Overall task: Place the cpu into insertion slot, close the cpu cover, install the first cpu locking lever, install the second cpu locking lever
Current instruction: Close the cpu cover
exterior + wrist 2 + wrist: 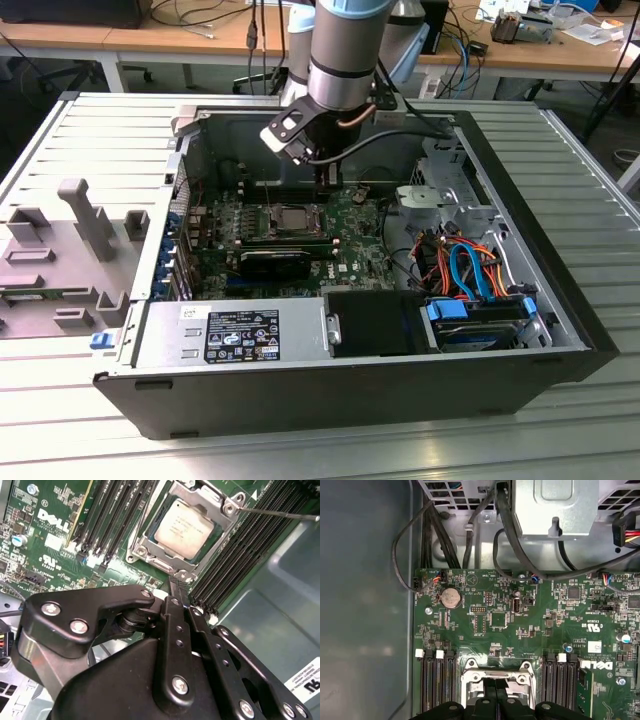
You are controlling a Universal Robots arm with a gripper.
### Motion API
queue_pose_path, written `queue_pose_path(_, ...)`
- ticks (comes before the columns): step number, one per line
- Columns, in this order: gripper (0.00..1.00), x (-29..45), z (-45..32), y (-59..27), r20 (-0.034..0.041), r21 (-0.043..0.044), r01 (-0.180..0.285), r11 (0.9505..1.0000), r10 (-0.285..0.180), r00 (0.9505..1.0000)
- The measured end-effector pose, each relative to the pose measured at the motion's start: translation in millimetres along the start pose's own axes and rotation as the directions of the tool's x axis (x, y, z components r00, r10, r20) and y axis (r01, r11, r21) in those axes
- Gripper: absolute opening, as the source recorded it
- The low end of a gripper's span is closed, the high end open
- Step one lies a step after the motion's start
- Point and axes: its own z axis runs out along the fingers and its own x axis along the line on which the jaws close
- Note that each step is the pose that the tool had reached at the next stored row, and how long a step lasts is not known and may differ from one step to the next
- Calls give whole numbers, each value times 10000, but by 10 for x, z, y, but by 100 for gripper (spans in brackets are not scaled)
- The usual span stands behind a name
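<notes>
In the second wrist view the cpu point(184, 528) lies flat in the insertion slot point(137, 555), its silver top showing through the window of the cpu cover point(221, 499), which is down over it. One thin locking lever point(280, 514) sticks out sideways over the memory slots. Another lever point(145, 522) runs along the socket's other side. My gripper point(176, 580) is shut, its tips just at the socket's near edge, with nothing seen between them. The exterior view shows the gripper point(322, 183) just behind the insertion slot point(290, 218). In the first wrist view the fingers point(490, 695) hang over the socket frame point(497, 672).
Black memory slots point(112, 515) flank the socket on both sides. The open case point(520, 370) holds a power supply point(230, 335), a drive bay with blue and orange cables point(465, 270), and a black card point(275, 262). Grey fixtures point(85, 215) stand at the exterior view's left.
</notes>
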Motion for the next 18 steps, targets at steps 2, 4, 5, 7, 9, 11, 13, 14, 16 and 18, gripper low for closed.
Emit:
queue_pose_path(2,11,0,4,-24,2,1,0,10000,0,10000)
queue_pose_path(4,11,1,8,-45,0,0,0,10000,0,10000)
queue_pose_path(5,11,1,8,-47,1,0,2,10000,-2,10000)
queue_pose_path(7,11,1,8,-47,1,0,3,10000,-3,10000)
queue_pose_path(9,11,1,8,-49,0,0,1,10000,-1,10000)
queue_pose_path(11,11,1,9,-51,0,0,0,10000,0,10000)
queue_pose_path(13,11,2,9,-63,-1,0,0,10000,0,10000)
queue_pose_path(14,11,2,10,-72,-1,0,1,10000,-1,10000)
queue_pose_path(16,11,2,12,-90,-1,0,0,10000,0,10000)
queue_pose_path(18,11,3,14,-116,1,0,1,10000,-1,10000)
